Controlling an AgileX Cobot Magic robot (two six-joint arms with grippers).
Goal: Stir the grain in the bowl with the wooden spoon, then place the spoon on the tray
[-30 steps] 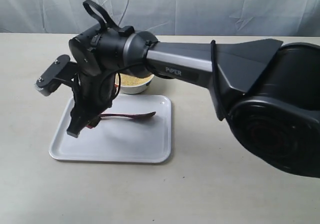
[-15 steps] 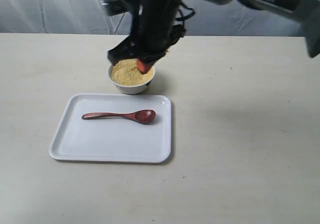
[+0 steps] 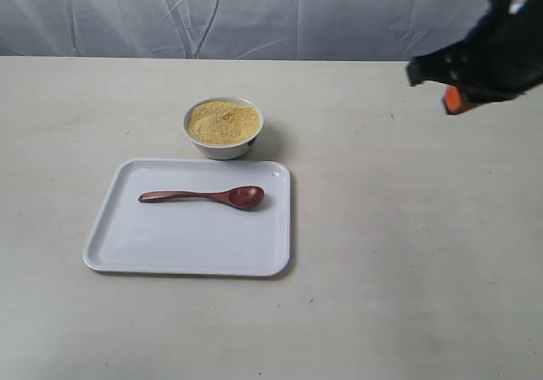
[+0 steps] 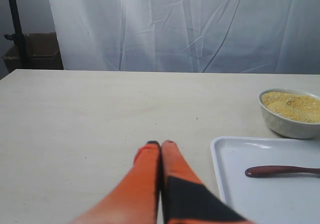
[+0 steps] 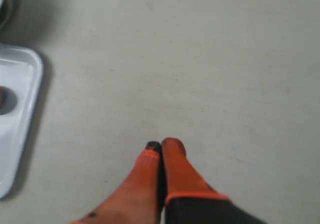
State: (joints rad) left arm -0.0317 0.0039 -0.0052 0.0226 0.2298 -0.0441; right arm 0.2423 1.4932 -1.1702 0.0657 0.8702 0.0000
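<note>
The wooden spoon (image 3: 204, 197) lies flat on the white tray (image 3: 191, 241), head toward the right; its handle (image 4: 282, 171) also shows in the left wrist view on the tray (image 4: 250, 194). Behind the tray stands the white bowl (image 3: 223, 147) heaped with golden grain (image 3: 222, 122); the left wrist view shows the bowl (image 4: 287, 126) and grain (image 4: 295, 106) too. My right gripper (image 3: 456, 100) hangs at the far right above the table, shut and empty (image 5: 161, 145). My left gripper (image 4: 160, 144) is shut on nothing, over bare table beside the tray; it is out of the exterior view.
A pale curtain (image 3: 212, 15) hangs behind the beige table (image 3: 407, 253). A dark stand and a box (image 4: 32, 54) sit beyond the table's far corner in the left wrist view. The tray's corner (image 5: 20, 114) shows in the right wrist view.
The right arm has swung from over the tray, past the bowl, to the far right edge of the view. The spoon stays on the tray.
</note>
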